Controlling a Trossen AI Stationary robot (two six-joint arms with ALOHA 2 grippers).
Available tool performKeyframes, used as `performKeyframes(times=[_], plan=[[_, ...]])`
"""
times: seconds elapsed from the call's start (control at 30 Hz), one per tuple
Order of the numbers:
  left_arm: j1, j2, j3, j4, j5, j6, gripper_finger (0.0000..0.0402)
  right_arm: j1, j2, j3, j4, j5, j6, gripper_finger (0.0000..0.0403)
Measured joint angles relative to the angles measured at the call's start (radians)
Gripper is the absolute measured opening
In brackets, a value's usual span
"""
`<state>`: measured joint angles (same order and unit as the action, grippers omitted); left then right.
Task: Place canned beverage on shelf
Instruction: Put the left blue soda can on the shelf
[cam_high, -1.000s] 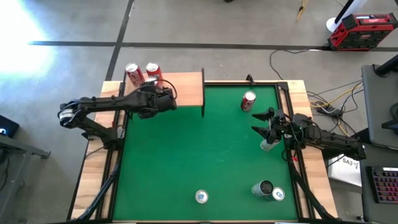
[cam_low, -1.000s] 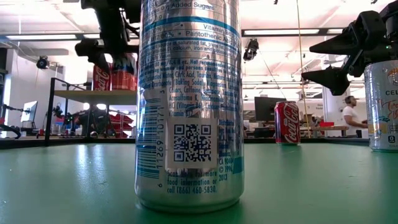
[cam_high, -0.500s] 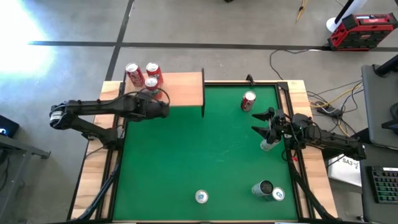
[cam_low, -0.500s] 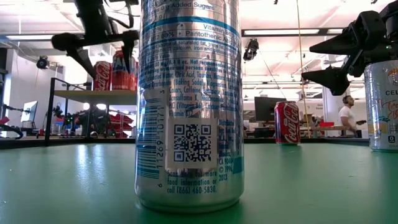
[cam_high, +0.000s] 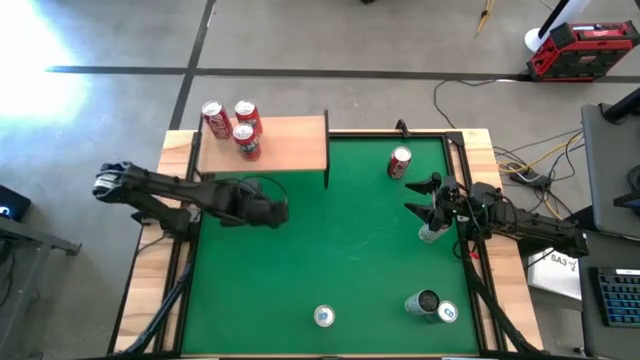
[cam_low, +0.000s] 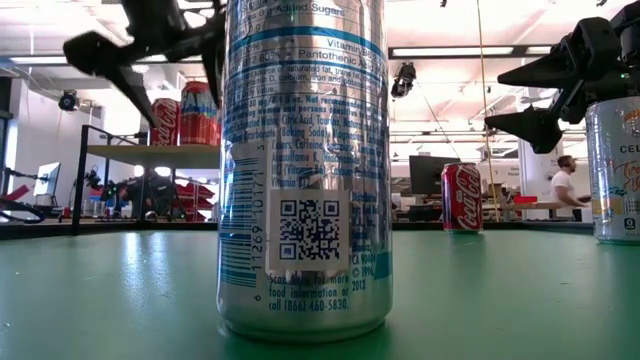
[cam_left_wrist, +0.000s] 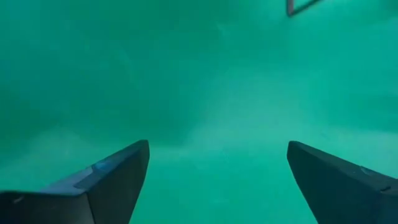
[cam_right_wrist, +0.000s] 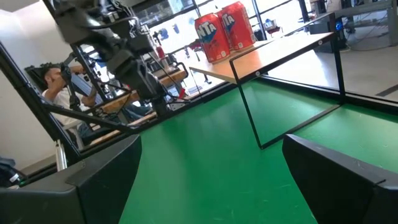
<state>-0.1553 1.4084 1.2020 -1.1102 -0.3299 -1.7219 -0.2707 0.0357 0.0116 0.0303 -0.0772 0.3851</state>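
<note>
Shelf: small rectangular light-wood board on thin black metal legs (cam_high: 285, 143), standing at the far left corner of the green mat (cam_high: 330, 240).
Cans on shelf: three red cola cans (cam_high: 238, 127) upright on the shelf's left end, close together; two at the far edge, the third just in front of them. In the low view they show as red cans (cam_low: 185, 115) on the board.
Left gripper: dark two-finger gripper (cam_high: 278, 211) over the left part of the mat, in front of the shelf and apart from it. Fingers spread wide, nothing between them; the left wrist view shows only bare mat between the two dark fingertips (cam_left_wrist: 118, 171).
Right gripper: dark two-finger gripper (cam_high: 422, 195) near the mat's right edge, fingers spread wide and empty. It points toward the shelf; the right wrist view shows the shelf and its red cans past the two fingers (cam_right_wrist: 112, 168).
Silver can by right gripper: upright silver can (cam_high: 431, 233), just below the right gripper in the high view; contact cannot be told.
Loose red can: one red cola can (cam_high: 400, 163) upright on the mat, far right area, between shelf and right arm.
Near-edge cans: one silver-and-blue can (cam_high: 323, 316) upright at the near edge; a dark-topped can (cam_high: 424, 303) and a can (cam_high: 447, 313) standing just beside it at the near right.
Low view foreground: the silver-and-blue can with a QR code (cam_low: 305, 165) fills the centre.
Background: a person (cam_right_wrist: 65, 87) seated beyond the table.
</note>
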Motion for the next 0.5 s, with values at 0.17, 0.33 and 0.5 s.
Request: performKeyframes(times=[0.17, 0.33, 0.5], plan=[[-0.072, 0.151, 0.175, -0.106, 0.0, -0.074, 0.0344, 0.0, 0.0, 0.0, 0.0, 0.0, 0.0, 0.0382], [-0.136, 0.339, 0.413, -0.235, 0.001, -0.077, 0.0326, 0.0, 0.0, 0.0, 0.0, 0.0, 0.0, 0.0382], [-0.189, 0.511, 0.679, -0.385, 0.001, -0.12, 0.0309, 0.0, 0.0, 0.0, 0.0, 0.0, 0.0, 0.0382]])
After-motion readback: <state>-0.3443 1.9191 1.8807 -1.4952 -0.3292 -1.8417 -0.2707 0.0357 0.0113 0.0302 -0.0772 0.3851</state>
